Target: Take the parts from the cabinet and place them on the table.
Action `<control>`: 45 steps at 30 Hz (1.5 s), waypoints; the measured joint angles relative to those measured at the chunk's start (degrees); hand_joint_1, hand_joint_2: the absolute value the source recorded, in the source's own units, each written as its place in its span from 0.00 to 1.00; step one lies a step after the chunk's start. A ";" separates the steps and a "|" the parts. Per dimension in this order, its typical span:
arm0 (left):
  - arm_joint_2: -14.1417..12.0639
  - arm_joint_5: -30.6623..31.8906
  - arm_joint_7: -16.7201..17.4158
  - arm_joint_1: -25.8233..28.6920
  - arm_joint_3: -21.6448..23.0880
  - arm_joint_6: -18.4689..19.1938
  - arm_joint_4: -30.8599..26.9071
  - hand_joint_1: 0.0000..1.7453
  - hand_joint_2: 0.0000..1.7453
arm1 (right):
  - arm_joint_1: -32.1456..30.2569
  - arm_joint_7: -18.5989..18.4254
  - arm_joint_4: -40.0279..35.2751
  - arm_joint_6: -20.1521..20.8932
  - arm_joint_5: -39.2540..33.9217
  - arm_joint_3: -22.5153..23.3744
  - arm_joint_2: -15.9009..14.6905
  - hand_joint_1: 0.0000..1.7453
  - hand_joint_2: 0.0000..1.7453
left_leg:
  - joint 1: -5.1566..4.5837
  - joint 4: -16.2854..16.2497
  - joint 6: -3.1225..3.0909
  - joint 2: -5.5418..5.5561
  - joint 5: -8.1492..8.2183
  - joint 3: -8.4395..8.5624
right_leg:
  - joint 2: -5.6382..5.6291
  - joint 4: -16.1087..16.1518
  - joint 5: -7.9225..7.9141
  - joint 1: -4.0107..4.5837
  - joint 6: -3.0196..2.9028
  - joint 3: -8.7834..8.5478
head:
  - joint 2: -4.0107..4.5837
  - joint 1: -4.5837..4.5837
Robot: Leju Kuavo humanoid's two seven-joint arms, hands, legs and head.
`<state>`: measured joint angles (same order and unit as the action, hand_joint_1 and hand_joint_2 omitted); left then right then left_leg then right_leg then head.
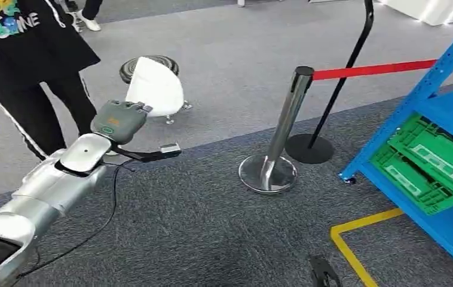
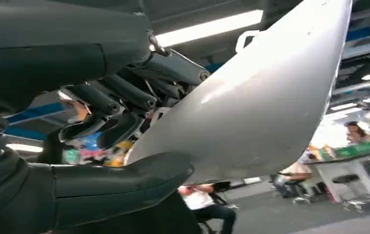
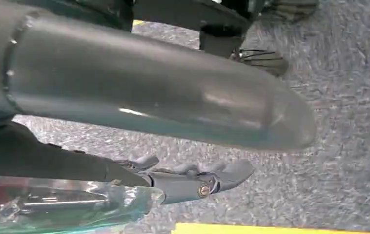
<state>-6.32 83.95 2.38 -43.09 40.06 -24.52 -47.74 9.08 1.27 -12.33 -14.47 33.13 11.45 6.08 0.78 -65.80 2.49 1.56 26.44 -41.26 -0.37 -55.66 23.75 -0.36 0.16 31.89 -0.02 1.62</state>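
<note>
A white curved shell part (image 1: 155,86) is held up in my left hand (image 1: 119,119), raised at the left over the carpet. In the left wrist view the thick thumb (image 2: 124,187) presses under the part (image 2: 271,97) while the darker fingers (image 2: 124,100) curl against its other side. The blue cabinet (image 1: 445,113) stands at the far right, well away from that hand. My right hand (image 3: 193,178) hangs above the grey carpet, fingers stretched out and nothing in them.
Green crates (image 1: 433,161) lie on the cabinet's low shelf. A chrome post (image 1: 284,131) with a red belt (image 1: 379,69) and a black post base (image 1: 309,148) stand mid-floor. A person in black (image 1: 27,60) stands close at the left. Yellow floor tape (image 1: 355,239) runs beside the cabinet.
</note>
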 joint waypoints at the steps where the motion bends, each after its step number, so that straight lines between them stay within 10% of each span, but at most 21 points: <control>1: 0.02 -0.07 -0.02 0.06 -0.02 0.02 0.02 0.96 1.00 | -0.11 -0.02 0.00 0.00 0.00 0.02 0.00 0.00 0.00 | 0.11 -4.67 0.24 -0.56 1.88 -2.16 | 0.97 -0.03 0.02 -0.05 0.00 0.12 | 0.00 0.00; 3: -0.04 -0.15 -0.15 0.38 -0.07 0.02 0.02 0.96 1.00 | -0.16 -0.09 0.00 0.00 0.05 0.18 0.00 0.00 0.00 | 0.65 -7.31 0.76 -0.79 2.06 -3.29 | 2.67 -0.11 0.02 -0.26 0.17 0.31 | 0.00 0.15; 5: -0.09 -0.37 -0.22 0.38 -0.13 0.02 0.02 0.96 1.00 | -0.11 -0.09 0.00 0.02 0.07 0.20 0.00 0.00 0.00 | 1.24 -0.32 1.46 -1.59 -1.86 0.68 | 4.34 -0.47 0.28 -0.66 0.90 0.41 | 0.00 0.15; 7: -0.04 -0.57 -0.37 0.20 -0.20 0.00 0.02 0.96 1.00 | 0.03 -0.09 0.00 0.02 0.18 0.26 -0.18 0.00 0.00 | 1.64 8.80 2.57 -6.80 -4.16 6.00 | 5.76 -1.63 1.06 -0.48 2.10 0.51 | 0.00 0.30; 9: 0.31 -0.66 -0.48 0.29 -0.22 -0.04 0.02 0.96 1.00 | 0.19 -0.09 -0.02 0.02 0.33 0.33 -0.39 0.00 0.00 | 1.15 8.49 0.18 -4.90 -4.10 5.61 | 6.90 -2.17 1.67 -0.41 2.77 0.53 | 0.00 -0.46; 12: -0.13 -0.66 -0.50 0.18 -0.59 -0.02 0.00 0.96 1.00 | 0.18 -0.17 -0.02 0.04 0.44 0.35 -0.31 0.00 0.00 | 0.78 8.42 -1.38 -2.69 -4.40 5.18 | 8.11 -1.70 1.78 -1.14 3.66 0.06 | 0.00 -0.52; 14: -0.05 -0.66 -0.50 -0.09 -0.85 -0.04 0.00 0.96 1.00 | 0.34 -0.15 -0.02 0.04 0.50 0.37 -0.28 0.00 0.00 | 0.83 8.44 -2.15 -1.41 -4.41 5.17 | 2.23 -6.99 5.47 -1.35 3.51 2.46 | 0.00 -0.72; 16: 0.24 -0.66 -0.50 -0.06 -0.85 -0.02 0.02 0.96 1.00 | 0.11 -0.15 0.00 0.07 0.50 0.42 -0.28 0.00 0.00 | 0.53 8.44 -2.48 0.08 -4.31 5.16 | 0.63 -17.13 9.53 -0.93 3.13 7.42 | 0.00 -0.99; 18: 0.28 -0.66 -0.55 0.08 -0.85 -0.02 0.02 0.96 1.00 | -0.12 -0.33 0.00 0.07 0.55 0.59 -0.28 0.00 0.00 | 0.09 8.44 -2.59 1.90 -4.30 5.17 | 0.47 -21.55 9.92 -0.62 2.53 10.53 | 0.00 -0.96; 21: 0.33 -0.68 -0.52 -0.05 -0.90 -0.02 0.02 0.96 1.00 | -0.05 -0.44 0.00 0.07 0.61 0.77 -0.28 0.00 0.00 | 0.00 8.41 -2.56 4.51 -4.30 5.37 | -1.13 -9.41 2.14 -0.31 1.47 5.69 | 0.00 -0.96; 23: 0.42 -0.68 -0.52 -0.31 -0.94 -0.02 0.02 0.96 1.00 | -0.07 -0.44 0.00 0.07 0.59 0.79 -0.28 0.00 0.00 | -0.09 8.23 -2.10 5.85 -4.41 4.89 | -6.47 -3.75 1.19 -1.05 1.68 2.94 | 0.00 -0.90; 27: -0.11 -0.70 -0.52 -0.04 -1.07 0.04 0.07 0.96 1.00 | 0.03 -0.55 0.00 0.09 0.61 0.81 -0.15 0.00 0.00 | 0.89 9.01 -0.26 8.76 -5.33 4.08 | -3.79 -3.13 0.92 -0.46 1.36 2.69 | 0.00 -0.81; 29: 0.00 -0.74 -0.52 -0.21 -1.07 0.02 0.05 0.96 1.00 | 0.28 -0.48 -0.02 0.04 0.64 0.83 -0.15 0.00 0.00 | 0.21 5.75 -0.39 1.81 -2.83 2.45 | -2.17 -2.48 0.57 -0.41 0.55 2.30 | 0.00 -0.35; 30: 0.07 -0.74 -0.52 -0.40 -1.07 0.04 0.07 0.96 1.00 | 0.23 -0.50 -0.02 0.04 0.64 0.85 -0.15 0.00 0.00 | 0.13 1.41 -0.28 0.14 -0.56 0.41 | -1.34 -2.48 0.62 -0.19 0.44 2.29 | 0.00 -0.35; 33: 0.13 -0.74 -0.52 -0.03 -1.05 0.15 0.07 0.96 1.00 | -0.12 -0.50 -0.02 0.11 0.64 0.85 -0.15 0.00 0.00 | 0.14 -8.96 -0.09 -0.74 2.76 -4.59 | 1.35 -2.53 0.79 0.07 0.21 2.26 | 0.00 -0.33; 36: 0.11 -0.74 -0.52 -0.04 -1.05 0.35 0.07 0.96 1.00 | -0.05 -0.48 -0.02 0.09 0.68 0.87 -0.13 0.00 0.00 | 0.10 0.74 -0.30 -1.52 -3.23 0.62 | 3.85 -2.60 1.08 0.09 0.40 2.05 | 0.00 -0.33; 38: 0.13 -0.74 -0.52 -0.49 -1.05 0.35 0.04 0.96 1.00 | 0.04 -0.39 -0.02 0.09 0.70 0.98 -0.15 0.00 0.00 | -0.78 8.33 -0.36 -5.45 -4.79 4.94 | 5.18 -3.06 1.61 0.75 1.03 2.06 | 0.00 -0.29; 42: -0.18 -0.87 -0.39 -0.29 -1.05 0.37 0.02 0.96 1.00 | 0.10 -0.31 -0.02 0.07 0.88 1.20 -0.13 0.00 0.00 | -0.84 8.76 -2.24 -2.63 -4.79 4.55 | 7.71 -3.05 2.06 0.65 1.95 1.49 | 0.00 -0.48; 45: -0.42 -1.01 -0.26 -0.12 -1.09 0.37 -0.07 0.96 1.00 | 0.07 -0.22 -0.05 0.00 1.07 1.20 -0.13 0.00 0.00 | -0.18 8.89 -2.99 -1.04 -5.01 4.71 | 1.34 -9.54 6.04 0.10 2.75 4.47 | 0.00 -0.86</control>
<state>-6.73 82.95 2.12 -43.21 38.97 -24.15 -47.80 9.15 1.05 -12.37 -14.47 34.21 12.66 5.95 0.60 -56.91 -0.50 0.51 21.42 -36.55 0.97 -65.20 29.79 -0.26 2.91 36.36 -0.02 0.76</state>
